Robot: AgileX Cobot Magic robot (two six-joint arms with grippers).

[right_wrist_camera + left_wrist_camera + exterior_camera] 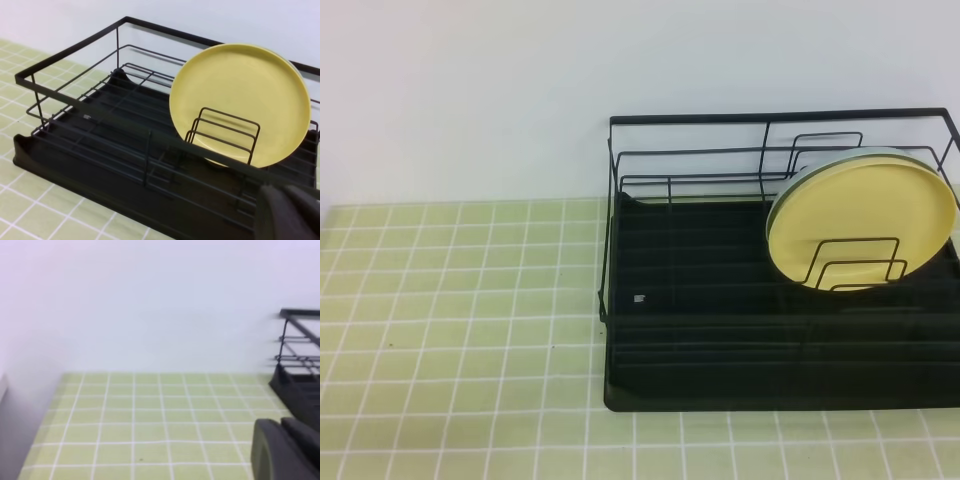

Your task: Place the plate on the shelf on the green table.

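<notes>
The pale yellow plate (865, 215) stands on edge in the right part of the black wire shelf (720, 300), leaning back between the upright dividers. The shelf rests on the green tiled table (460, 300). The right wrist view shows the plate (240, 95) upright in the shelf (75, 150), with nothing holding it. No gripper shows in the high view. Only a dark part of the left gripper (285, 450) shows at the lower right of its view, near the shelf's end (300, 385). A dark part of the right gripper (287, 212) shows in front of the shelf.
A pale rim (840, 158) of a second plate shows just behind the yellow one. A white wall runs behind the table. Bare tiles (150, 415) lie left of the shelf and in front of it (30, 200).
</notes>
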